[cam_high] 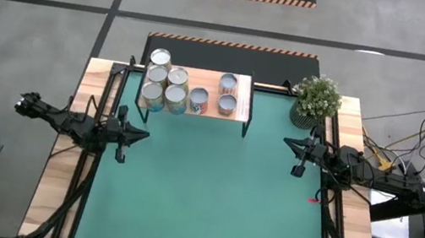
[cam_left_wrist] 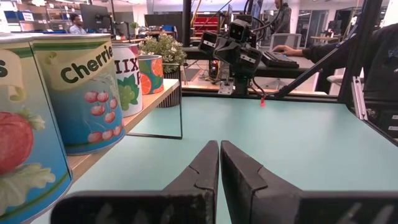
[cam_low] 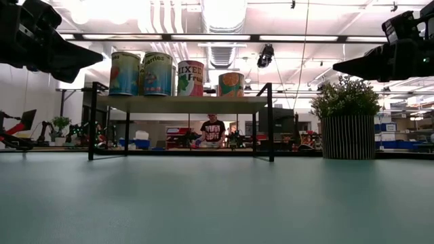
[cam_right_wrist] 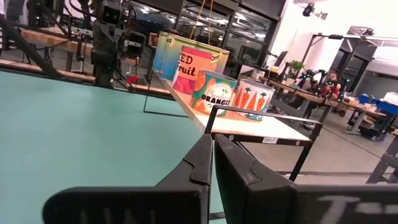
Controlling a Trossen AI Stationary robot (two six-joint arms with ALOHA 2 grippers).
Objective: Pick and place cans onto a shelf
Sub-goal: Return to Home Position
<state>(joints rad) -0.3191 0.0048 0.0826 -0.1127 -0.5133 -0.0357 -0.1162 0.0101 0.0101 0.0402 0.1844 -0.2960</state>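
A: What are the cans (cam_high: 175, 96) like?
B: Smooth round metal tins with glossy fruit labels. They stand upright on the shelf (cam_high: 206, 81), a pale wooden board on thin black legs.
A: And the pincers?
B: The left pincer (cam_high: 138, 133) and right pincer (cam_high: 289, 143) are both clenched, grasping nothing, above the matt green worktop (cam_high: 207, 204). Behind is a bright workshop hall.

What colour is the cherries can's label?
Cherries can: blue, with red cherries; left wrist view.
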